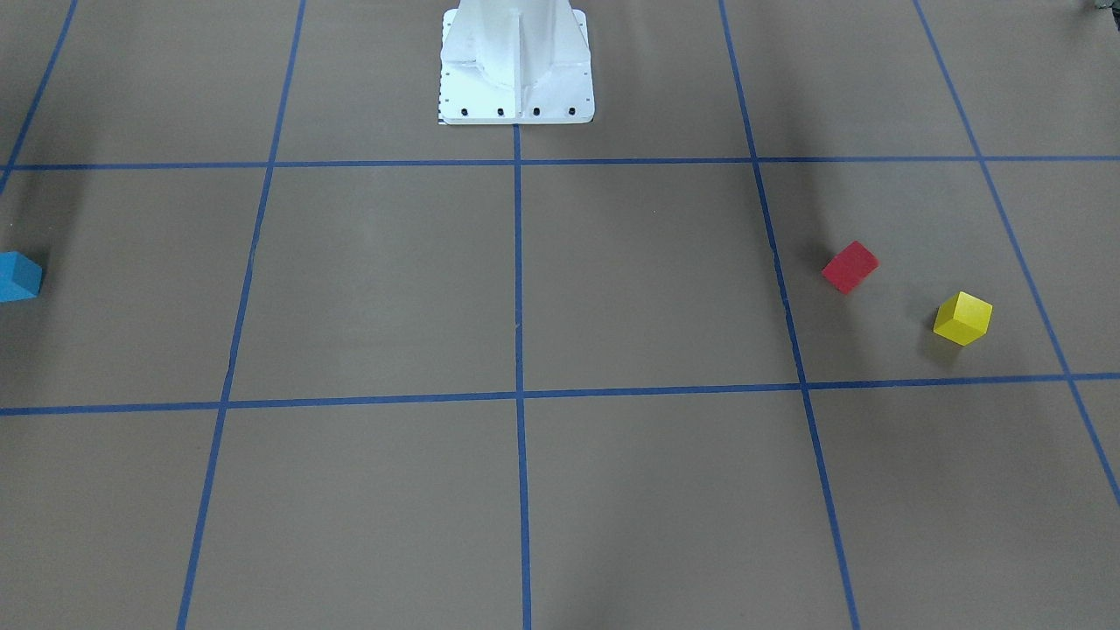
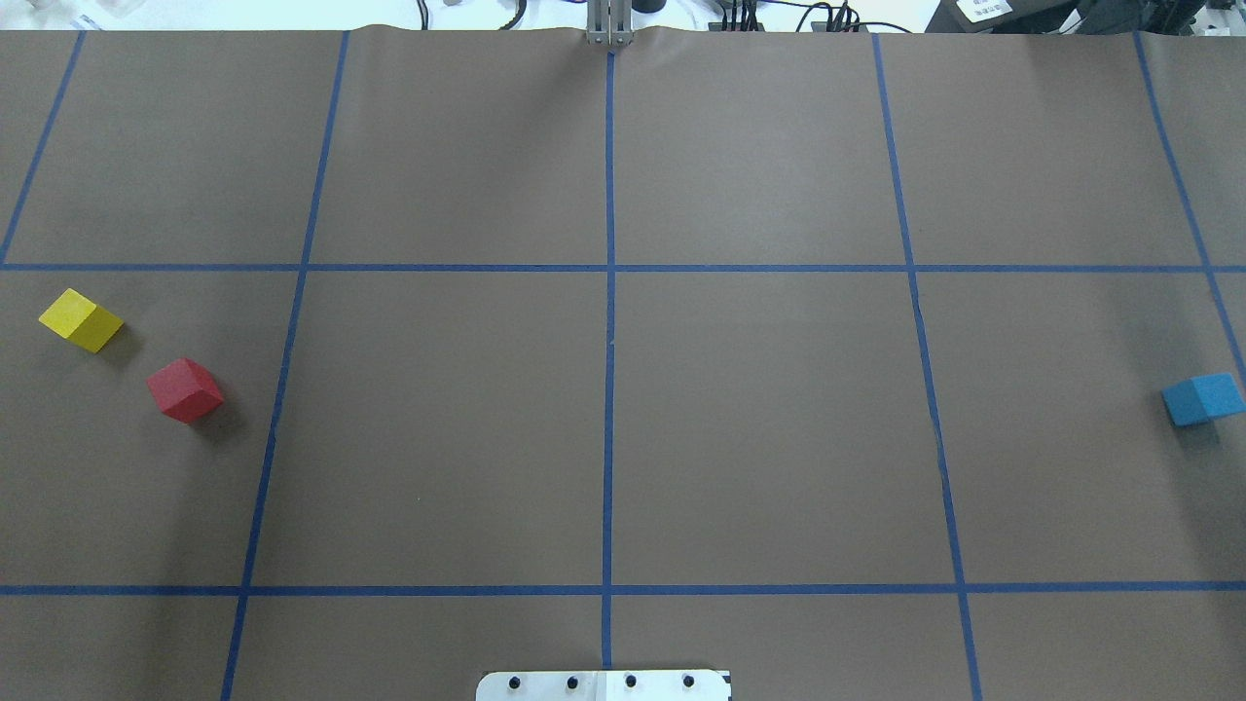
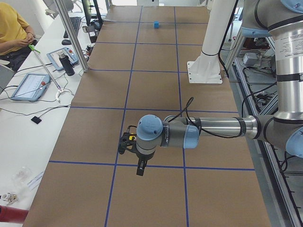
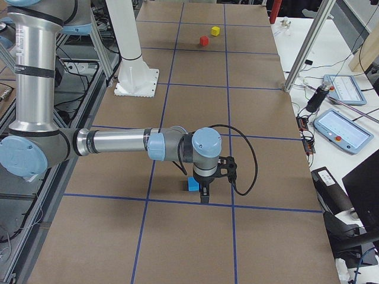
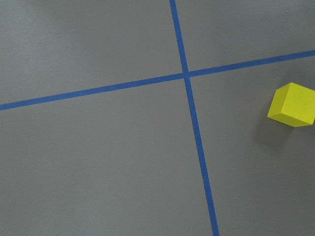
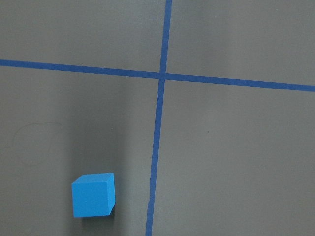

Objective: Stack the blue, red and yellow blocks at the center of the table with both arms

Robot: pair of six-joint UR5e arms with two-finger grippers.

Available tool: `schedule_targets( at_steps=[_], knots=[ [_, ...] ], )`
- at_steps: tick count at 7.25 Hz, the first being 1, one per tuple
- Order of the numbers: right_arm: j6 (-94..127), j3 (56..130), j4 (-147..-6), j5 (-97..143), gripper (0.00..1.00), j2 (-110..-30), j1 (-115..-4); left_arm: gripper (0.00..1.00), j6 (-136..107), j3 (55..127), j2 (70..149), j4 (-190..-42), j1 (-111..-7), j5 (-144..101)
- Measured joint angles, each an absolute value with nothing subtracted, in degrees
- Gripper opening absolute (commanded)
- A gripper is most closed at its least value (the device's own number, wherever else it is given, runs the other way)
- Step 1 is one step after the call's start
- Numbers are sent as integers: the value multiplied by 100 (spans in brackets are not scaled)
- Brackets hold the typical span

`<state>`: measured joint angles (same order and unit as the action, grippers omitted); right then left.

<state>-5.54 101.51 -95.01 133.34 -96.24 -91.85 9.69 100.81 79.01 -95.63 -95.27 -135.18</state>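
Note:
The blue block (image 2: 1203, 399) lies at the table's far right edge; it also shows in the front view (image 1: 17, 276) and the right wrist view (image 6: 93, 194). The red block (image 2: 185, 389) and yellow block (image 2: 82, 319) lie close together at the far left. The yellow block shows at the right edge of the left wrist view (image 5: 293, 105). My left gripper (image 3: 140, 168) hangs above the table's left end. My right gripper (image 4: 204, 194) hangs just beside the blue block (image 4: 192, 184). Both grippers show only in the side views, so I cannot tell their state.
The white post stands at the table's near-robot edge, centre. Blue tape lines (image 2: 609, 389) form a grid on the brown table. An operator (image 3: 12, 33), tablets (image 3: 28, 86) and metal posts (image 3: 71, 33) stand along the far side.

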Motion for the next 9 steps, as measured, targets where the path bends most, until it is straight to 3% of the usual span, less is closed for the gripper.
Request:
schedule_targets(
  at_steps=[9],
  knots=[
    [-529, 10182, -8980, 13432, 100, -9654, -9185, 100, 936, 10482, 7967, -9806, -9527, -13511]
  ],
)
